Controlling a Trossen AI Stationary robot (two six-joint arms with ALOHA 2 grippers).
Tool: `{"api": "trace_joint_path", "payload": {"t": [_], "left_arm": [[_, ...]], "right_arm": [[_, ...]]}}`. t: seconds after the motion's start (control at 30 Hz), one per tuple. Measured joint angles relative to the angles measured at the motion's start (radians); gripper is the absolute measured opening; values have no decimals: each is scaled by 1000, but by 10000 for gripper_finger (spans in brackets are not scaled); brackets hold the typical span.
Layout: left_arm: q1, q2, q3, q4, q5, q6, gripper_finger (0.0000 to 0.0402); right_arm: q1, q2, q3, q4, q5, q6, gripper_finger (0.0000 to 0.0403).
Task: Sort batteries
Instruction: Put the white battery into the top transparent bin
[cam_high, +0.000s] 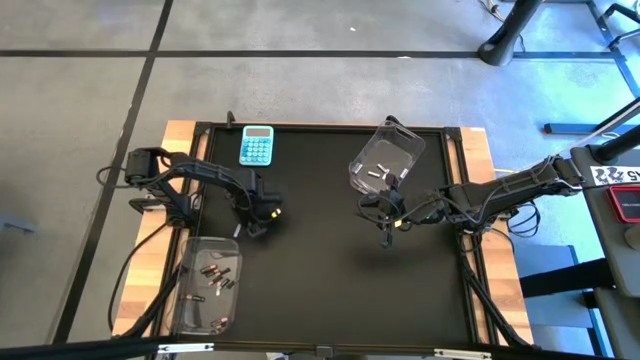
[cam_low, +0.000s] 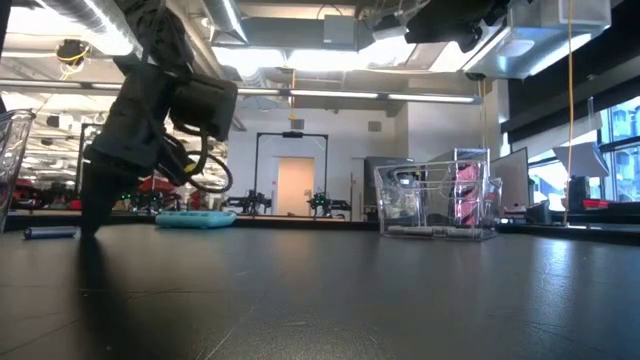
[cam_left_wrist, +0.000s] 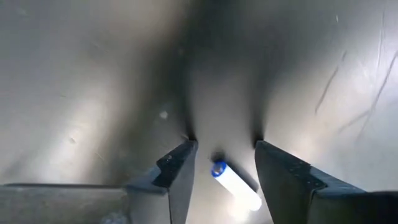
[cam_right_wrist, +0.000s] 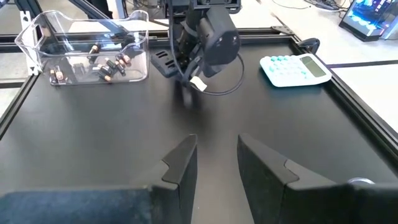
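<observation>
A white battery (cam_left_wrist: 235, 185) with a blue end lies on the black mat. My left gripper (cam_left_wrist: 224, 146) points down over it, open, with one finger on either side and a gap showing at each. In the high view this gripper (cam_high: 262, 218) is at the mat's left middle. My right gripper (cam_high: 386, 228) hovers open above the mat's right middle with nothing between its fingers (cam_right_wrist: 181, 163). Silvery batteries (cam_high: 380, 172) lie in the far right clear bin (cam_high: 400, 145). Dark batteries with red (cam_high: 215, 275) lie in the near left clear bin (cam_high: 190, 300).
A light-blue calculator (cam_high: 256, 146) lies at the mat's far left. Raised black rails (cam_high: 470, 290) and wooden strips edge the mat. Bare mat spreads across the middle and near right.
</observation>
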Motion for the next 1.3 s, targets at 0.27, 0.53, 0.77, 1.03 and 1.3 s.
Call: {"api": "trace_joint_path", "payload": {"t": [0.27, 0.53, 0.77, 1.03, 1.3], "left_arm": [[6, -17, 1, -35, -36, -22, 145], [6, -29, -8, -100, 100, -100, 154], [10, -31, -76, -7, 154, -137, 138], [22, -32, -107, 5, 161, -132, 44], [21, -26, -71, 10, 126, -101, 22]], "right_arm": [[0, 0, 0, -1, 1, 0, 115], [0, 0, 0, -2, -11, 0, 115], [0, 0, 0, -3, -17, 2, 115], [0, 0, 0, -2, -16, 2, 115], [0, 0, 0, -1, -16, 1, 115]]}}
